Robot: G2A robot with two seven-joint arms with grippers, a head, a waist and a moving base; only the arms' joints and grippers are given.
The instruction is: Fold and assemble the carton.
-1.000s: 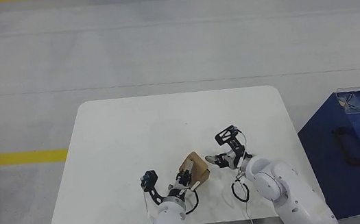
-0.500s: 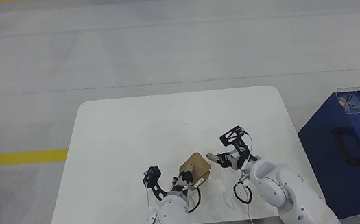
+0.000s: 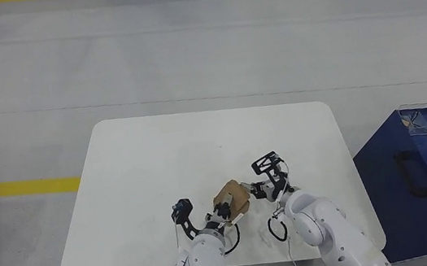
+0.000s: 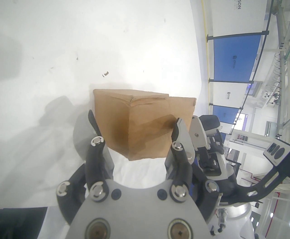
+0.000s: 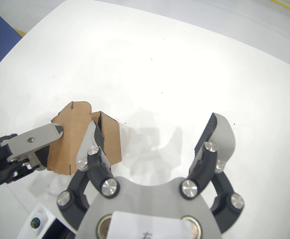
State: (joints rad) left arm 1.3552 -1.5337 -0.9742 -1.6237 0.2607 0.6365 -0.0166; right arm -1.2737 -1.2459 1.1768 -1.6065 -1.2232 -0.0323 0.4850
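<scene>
A small brown carton [image 3: 233, 195] stands partly folded near the front edge of the white table [image 3: 159, 157]. In the left wrist view my left gripper [image 4: 134, 122] straddles the carton [image 4: 140, 122], with a finger on each side, part closed around it. An open flap with a rounded tab [image 5: 77, 108] sticks up on the carton [image 5: 65, 144]. My right gripper [image 5: 155, 129] is open wide just to the right of the carton. One of its fingers [image 5: 95, 133] rests against the carton's open edge. The other finger hangs over bare table.
A blue cabinet [image 3: 426, 185] stands off the table's right side with a clear tray [image 3: 418, 116] on top. The table's front edge lies close behind both grippers. The far half of the table is bare white surface.
My right gripper has barely moved and is still beside the carton's open edge. The left gripper and carton have barely moved.
</scene>
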